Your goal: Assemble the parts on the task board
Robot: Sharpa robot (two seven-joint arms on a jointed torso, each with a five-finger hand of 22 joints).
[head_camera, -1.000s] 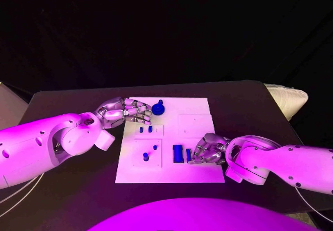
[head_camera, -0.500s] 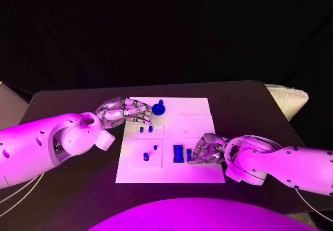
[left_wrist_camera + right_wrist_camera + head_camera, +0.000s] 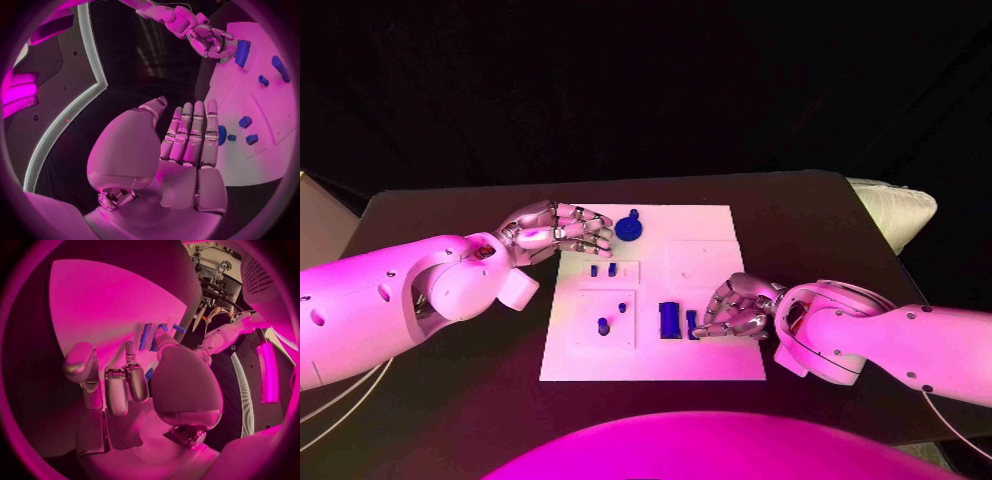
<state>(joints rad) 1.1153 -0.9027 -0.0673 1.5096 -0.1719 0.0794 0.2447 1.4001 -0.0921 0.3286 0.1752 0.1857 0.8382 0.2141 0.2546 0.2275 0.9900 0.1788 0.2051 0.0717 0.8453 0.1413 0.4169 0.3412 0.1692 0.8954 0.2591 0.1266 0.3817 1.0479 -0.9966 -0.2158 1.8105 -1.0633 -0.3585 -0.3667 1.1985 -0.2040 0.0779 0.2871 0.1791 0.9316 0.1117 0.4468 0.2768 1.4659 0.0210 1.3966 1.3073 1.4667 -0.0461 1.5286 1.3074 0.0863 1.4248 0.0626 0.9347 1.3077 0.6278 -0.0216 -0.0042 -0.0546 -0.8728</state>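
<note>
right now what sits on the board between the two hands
In the head view, two small blue pegs sit between the left hand and right hand, on the white board.

Colours, board & parts
Task board (image 3: 711, 355) white, plain; parts (image 3: 669, 319) blue, round knob (image 3: 630, 227) darker blue; bench (image 3: 444, 400) black; hands (image 3: 733, 310) silver, arms (image 3: 387, 300) white

- You are looking at a robotics lab or test cell, not a home or shop.
- A black counter (image 3: 805, 215) stands against dark drapes that close off the background, as in a staged recording booth.
- A white task board (image 3: 708, 360) with small blue parts (image 3: 669, 319) lies on it, a bench-test fixture.
- Behind the robot hand (image 3: 125, 385), the right wrist view shows equipment racks and cabling.
</note>
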